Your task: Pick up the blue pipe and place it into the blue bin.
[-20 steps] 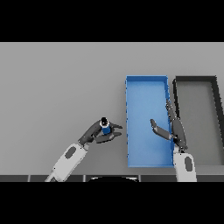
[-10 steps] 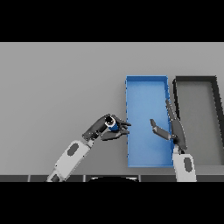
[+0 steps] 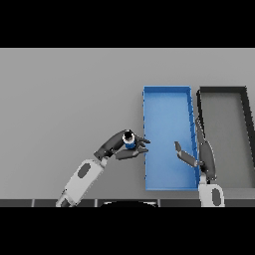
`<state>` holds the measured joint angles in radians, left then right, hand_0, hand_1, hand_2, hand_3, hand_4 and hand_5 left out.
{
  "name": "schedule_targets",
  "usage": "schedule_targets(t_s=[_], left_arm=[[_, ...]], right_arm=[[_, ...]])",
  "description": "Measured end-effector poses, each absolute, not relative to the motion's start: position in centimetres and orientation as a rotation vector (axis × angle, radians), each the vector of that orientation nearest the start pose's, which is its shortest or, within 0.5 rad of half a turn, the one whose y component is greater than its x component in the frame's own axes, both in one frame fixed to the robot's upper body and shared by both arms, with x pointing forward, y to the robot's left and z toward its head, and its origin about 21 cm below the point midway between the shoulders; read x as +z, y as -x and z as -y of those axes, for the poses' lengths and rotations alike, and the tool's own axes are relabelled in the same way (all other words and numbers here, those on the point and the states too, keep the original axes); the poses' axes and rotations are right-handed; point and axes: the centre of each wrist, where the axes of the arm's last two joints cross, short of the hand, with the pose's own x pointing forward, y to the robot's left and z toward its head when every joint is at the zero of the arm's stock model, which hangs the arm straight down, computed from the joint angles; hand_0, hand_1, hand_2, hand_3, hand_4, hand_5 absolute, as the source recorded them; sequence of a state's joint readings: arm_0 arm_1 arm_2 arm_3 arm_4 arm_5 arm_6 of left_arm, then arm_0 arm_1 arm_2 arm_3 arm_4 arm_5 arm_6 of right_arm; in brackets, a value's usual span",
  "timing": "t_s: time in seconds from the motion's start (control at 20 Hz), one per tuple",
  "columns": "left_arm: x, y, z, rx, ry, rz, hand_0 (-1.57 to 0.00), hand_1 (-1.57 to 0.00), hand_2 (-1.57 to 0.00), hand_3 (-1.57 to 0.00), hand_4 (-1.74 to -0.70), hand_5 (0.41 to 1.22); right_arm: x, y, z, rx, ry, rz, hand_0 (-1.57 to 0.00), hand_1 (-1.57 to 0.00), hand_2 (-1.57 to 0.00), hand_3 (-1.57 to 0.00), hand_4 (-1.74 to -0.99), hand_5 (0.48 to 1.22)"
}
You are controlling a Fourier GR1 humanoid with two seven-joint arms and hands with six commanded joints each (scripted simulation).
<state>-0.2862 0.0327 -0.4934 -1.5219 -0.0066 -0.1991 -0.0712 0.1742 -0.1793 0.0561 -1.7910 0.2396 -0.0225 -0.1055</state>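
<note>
Grey table (image 3: 64, 99): left hand (image 3: 122, 145) clamped round the small blue pipe (image 3: 129, 141), mostly hiding it, now closer to the rectangular blue bin (image 3: 167, 97). Right hand (image 3: 199, 154) loose-fingered.

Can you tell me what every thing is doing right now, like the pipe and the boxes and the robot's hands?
blue pipe: held up off the table in the left hand, just outside the blue bin's left wall.
left hand: fingers curled round the pipe.
right hand: open, holding nothing, over the blue bin's right wall.
blue bin: on the table, nothing lying in it.
dark bin: beside the blue bin, nothing lying in it.
</note>
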Motion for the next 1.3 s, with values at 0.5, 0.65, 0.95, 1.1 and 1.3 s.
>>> schedule_targets(t_s=[0.5,0.65,0.95,1.1,1.3], left_arm=[[4.9,-26.7,-8.9,-0.762,0.589,1.722,-1.57,-1.57,-1.57,-1.57,-1.47,1.221],[5.2,-26.8,-9.1,-0.768,0.564,1.721,-1.57,-1.57,-1.57,-1.57,-1.47,1.221],[4.9,-27.1,-9.4,-0.773,0.562,1.721,-1.57,-1.57,-1.57,-1.57,-1.47,1.221],[5.1,-27.3,-9.5,-0.771,0.579,1.745,-1.57,-1.57,-1.57,-1.57,-1.46,1.221],[4.8,-27.6,-9.1,-0.775,0.607,1.702,-1.57,-1.57,-1.57,-1.57,-1.47,1.221]], right_arm=[[11.8,-22.2,26.0,0.528,-0.279,1.782,0.00,-0.01,-0.11,0.00,-1.247,0.568],[14.6,-22.9,24.3,0.681,-0.348,1.769,0.00,-0.01,-0.09,0.00,-1.270,0.558],[17.4,-24.2,20.0,0.933,-0.420,1.737,0.00,0.00,-0.04,0.00,-1.300,0.560],[18.1,-24.9,18.5,0.991,-0.485,1.699,0.00,0.00,-0.05,0.00,-1.268,0.555],[19.0,-25.9,15.9,1.088,-0.507,1.701,-0.01,-0.02,-0.07,0.00,-1.223,0.540]])
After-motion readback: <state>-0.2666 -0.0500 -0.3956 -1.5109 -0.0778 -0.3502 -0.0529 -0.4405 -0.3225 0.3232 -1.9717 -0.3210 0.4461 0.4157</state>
